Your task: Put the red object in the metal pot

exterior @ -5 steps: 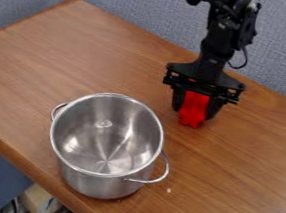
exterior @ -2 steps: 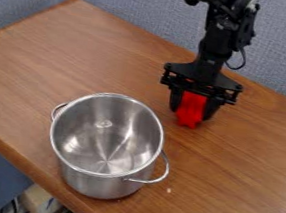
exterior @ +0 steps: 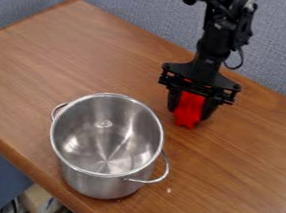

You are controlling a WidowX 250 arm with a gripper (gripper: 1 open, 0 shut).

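Wooden surface (exterior: 59,56) carries the pot. Black arm (exterior: 222,29) reaches straight down from the top edge, wrist vertical. Near the front edge stands the metal pot (exterior: 106,144), upright and well apart from the arm. The gripper (exterior: 195,101) sits low, its fingers (exterior: 174,86) partly spread and holding the red object (exterior: 193,109), which moves along with it.

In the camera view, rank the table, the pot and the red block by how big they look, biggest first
1. Table, filling most of the view.
2. Pot, nearer the camera, which adds to its apparent size.
3. Red block, smallest, though the hand partly hides it.
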